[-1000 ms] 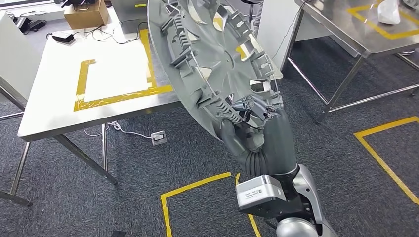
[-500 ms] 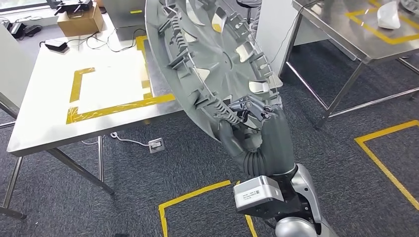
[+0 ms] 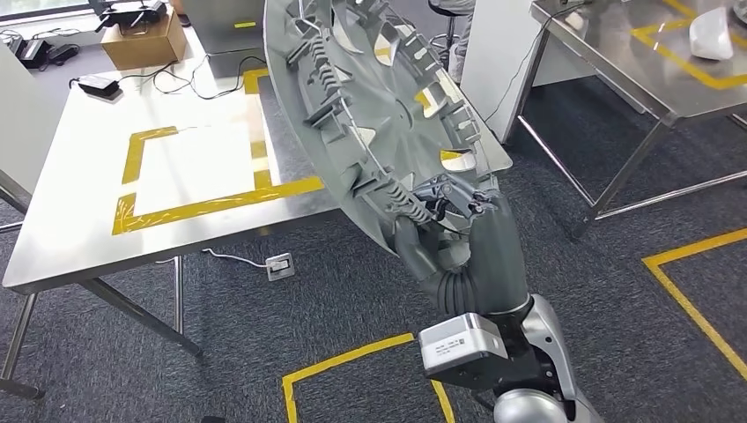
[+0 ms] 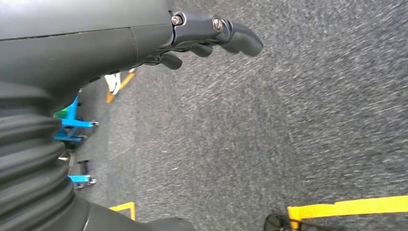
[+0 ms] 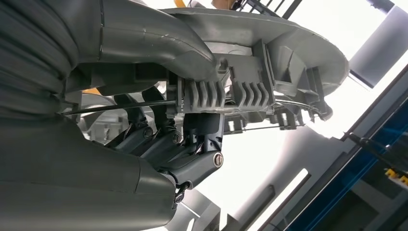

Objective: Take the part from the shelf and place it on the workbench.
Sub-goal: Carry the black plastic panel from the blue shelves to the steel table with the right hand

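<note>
The part is a large grey plastic wheel cover (image 3: 379,97), held upright and tilted with its ribbed back face toward the head camera. My right hand (image 3: 458,238) grips its lower rim from below. In the right wrist view the fingers (image 5: 192,159) curl under the cover's clip ribs (image 5: 269,38). The steel workbench (image 3: 79,238) with a yellow tape rectangle (image 3: 211,198) stands ahead to the left, partly hidden behind the cover. My left hand (image 4: 202,33) hangs over grey carpet, fingers loosely bent, holding nothing.
A cardboard box (image 3: 141,40) and a black adapter (image 3: 95,85) with cables lie at the workbench's far end. A second steel table (image 3: 634,62) with a white object (image 3: 715,33) stands at the right. Yellow floor tape (image 3: 352,357) and a socket (image 3: 279,264) lie on the carpet.
The whole picture has shifted, so the camera has moved: the workbench now sits lower and nearer in the picture. My right hand keeps the same grip on the wheel cover.
</note>
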Motion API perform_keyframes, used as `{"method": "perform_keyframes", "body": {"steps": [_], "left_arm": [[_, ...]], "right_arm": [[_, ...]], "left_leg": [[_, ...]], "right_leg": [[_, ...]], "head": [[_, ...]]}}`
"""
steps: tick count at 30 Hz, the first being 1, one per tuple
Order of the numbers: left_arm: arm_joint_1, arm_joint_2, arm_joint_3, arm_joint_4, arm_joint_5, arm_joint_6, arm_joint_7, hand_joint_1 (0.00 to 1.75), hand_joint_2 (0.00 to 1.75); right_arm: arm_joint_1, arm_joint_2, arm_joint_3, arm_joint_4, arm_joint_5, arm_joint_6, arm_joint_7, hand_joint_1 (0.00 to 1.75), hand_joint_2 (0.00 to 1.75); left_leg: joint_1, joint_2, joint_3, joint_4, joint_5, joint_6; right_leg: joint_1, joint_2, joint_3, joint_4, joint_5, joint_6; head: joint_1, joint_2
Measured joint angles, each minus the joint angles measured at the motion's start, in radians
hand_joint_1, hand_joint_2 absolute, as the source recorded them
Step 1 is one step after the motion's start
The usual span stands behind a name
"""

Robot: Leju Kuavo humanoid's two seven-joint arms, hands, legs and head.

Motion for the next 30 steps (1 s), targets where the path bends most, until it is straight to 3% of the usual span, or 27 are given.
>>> {"method": "perform_keyframes", "body": {"steps": [3,4,6,7,8,9,11,12,13,15,18,20,22,23,24,26,27,28,30], "left_arm": [[-0.001,0.001,0.0,-0.001,-0.001,0.0,0.0,0.0,1.75],[-0.002,0.001,0.0,-0.001,-0.002,0.0,0.0,0.0,1.75],[-0.001,0.0,0.0,-0.001,-0.003,0.0,0.001,0.0,1.75],[0.0,0.0,0.0,0.0,-0.004,0.0,0.001,0.0,1.75],[0.001,0.0,0.0,0.0,-0.004,0.0,0.002,0.0,1.75],[0.002,0.0,0.0,0.0,-0.005,0.0,0.003,0.0,1.75],[0.003,0.001,0.0,0.0,-0.008,0.0,0.004,0.0,1.75],[0.003,0.001,0.0,0.0,-0.009,0.0,0.004,0.0,1.75],[0.003,0.002,0.0,0.001,-0.009,0.0,0.004,0.0,1.75],[0.002,0.003,0.0,0.001,-0.01,0.0,0.005,0.0,1.75],[0.002,0.002,0.001,0.0,-0.011,0.0,0.006,0.0,1.75],[0.001,0.002,0.001,0.0,-0.012,0.0,0.006,0.0,1.75],[0.001,0.002,0.002,0.0,-0.013,0.0,0.006,0.0,1.75],[0.001,0.002,0.002,0.0,-0.013,0.0,0.006,0.0,1.75],[0.002,0.002,0.002,0.0,-0.013,0.0,0.007,0.0,1.75],[0.002,0.001,0.002,0.0,-0.014,0.0,0.007,0.0,1.75],[0.002,0.001,0.002,0.0,-0.014,0.0,0.007,0.0,1.75],[0.002,0.002,0.002,0.0,-0.014,0.0,0.007,0.0,1.75],[0.002,0.003,0.003,0.0,-0.015,0.0,0.008,0.0,1.75]], "right_arm": [[0.002,0.0,-0.001,-0.001,0.0,-0.002,0.002,1.75,1.75],[0.002,0.0,-0.001,-0.001,0.001,-0.003,0.003,1.75,1.75],[0.003,0.001,-0.001,-0.001,0.002,-0.003,0.003,1.75,1.75],[0.004,0.001,-0.001,-0.001,0.003,-0.003,0.003,1.75,1.75],[0.006,0.001,0.0,-0.001,0.003,-0.003,0.003,1.75,1.75],[0.007,0.001,0.0,-0.001,0.003,-0.003,0.003,1.75,1.75],[0.008,0.001,0.0,-0.001,0.003,-0.002,0.004,1.75,1.75],[0.008,0.002,0.0,-0.001,0.003,-0.003,0.004,1.75,1.75],[0.007,0.002,0.0,-0.001,0.003,-0.003,0.004,1.75,1.75],[0.007,0.003,0.0,-0.001,0.003,-0.004,0.003,1.75,1.75],[0.007,0.003,0.0,-0.001,0.002,-0.004,0.004,1.75,1.75],[0.007,0.003,0.0,-0.002,0.002,-0.004,0.004,1.75,1.75],[0.009,0.002,0.0,-0.001,0.003,-0.004,0.004,1.75,1.75],[0.01,0.002,0.0,-0.001,0.002,-0.004,0.004,1.75,1.75],[0.012,0.002,0.0,0.0,0.002,-0.004,0.004,1.75,1.75],[0.014,0.002,0.0,0.0,0.002,-0.003,0.005,1.75,1.75],[0.013,0.002,0.0,0.0,0.002,-0.003,0.004,1.75,1.75],[0.013,0.002,0.0,0.001,0.002,-0.002,0.003,1.75,1.75],[0.012,0.002,0.001,0.001,0.002,-0.001,0.003,1.75,1.75]], "left_leg": [[0.002,0.004,-0.003,0.027,-0.022,-0.016],[0.003,0.004,-0.026,0.075,-0.044,-0.019],[0.003,0.005,-0.108,0.215,-0.095,-0.023],[0.003,0.005,-0.15,0.274,-0.105,-0.023],[0.002,0.005,-0.177,0.3,-0.094,-0.021],[0.001,0.005,-0.184,0.285,-0.06,-0.017],[-0.004,0.004,-0.152,0.158,0.043,-0.002],[-0.008,0.005,-0.128,0.092,0.078,0.007],[-0.012,0.006,-0.109,0.047,0.095,0.014],[-0.018,0.007,-0.094,0.02,0.087,0.022],[-0.011,0.007,-0.076,0.001,0.083,0.034],[-0.006,0.008,-0.06,-0.009,0.077,0.041],[-0.005,0.007,-0.049,-0.008,0.064,0.044],[-0.004,0.007,-0.041,-0.007,0.055,0.043],[-0.003,0.006,-0.031,-0.006,0.046,0.04],[0.002,0.003,-0.009,-0.001,0.024,0.032],[0.001,0.002,-0.002,0.003,0.012,0.027],[0.001,0.001,0.002,0.006,0.002,0.02],[-0.002,0.001,0.005,0.003,-0.009,0.008]], "right_leg": [[-0.003,0.002,0.013,-0.006,-0.009,-0.024],[-0.005,0.001,0.02,-0.007,-0.013,-0.03],[-0.002,0.001,0.032,-0.008,-0.024,-0.038],[0.0,0.002,0.038,-0.008,-0.031,-0.04],[0.002,0.003,0.047,-0.008,-0.038,-0.041],[0.003,0.004,0.059,-0.008,-0.046,-0.041],[0.006,0.005,0.084,-0.008,-0.065,-0.04],[0.009,0.005,0.094,-0.008,-0.075,-0.036],[0.01,0.005,0.1,-0.009,-0.082,-0.032],[0.01,0.007,0.104,-0.013,-0.092,-0.02],[0.009,0.003,0.102,0.005,-0.107,-0.004],[0.008,0.001,0.049,0.104,-0.146,0.006],[0.003,0.001,-0.043,0.236,-0.181,0.014],[0.001,0.0,-0.077,0.269,-0.173,0.017],[-0.001,0.0,-0.092,0.262,-0.143,0.019],[-0.006,-0.003,-0.065,0.142,-0.041,0.022],[-0.005,-0.004,-0.041,0.077,-0.006,0.022],[-0.005,-0.005,-0.023,0.031,0.013,0.019],[-0.001,-0.004,-0.011,0.007,0.005,0.006]], "head": [[-0.003,0.0],[-0.005,0.0],[-0.008,0.0],[-0.008,0.0],[-0.008,0.0],[-0.008,0.0],[-0.008,0.0],[-0.007,0.0],[-0.007,0.0],[-0.007,0.0],[-0.005,0.0],[-0.002,0.0],[0.0,0.0],[0.0,0.0],[0.0,0.0],[0.001,0.0],[0.002,0.0],[0.003,0.0],[0.002,0.0]]}}
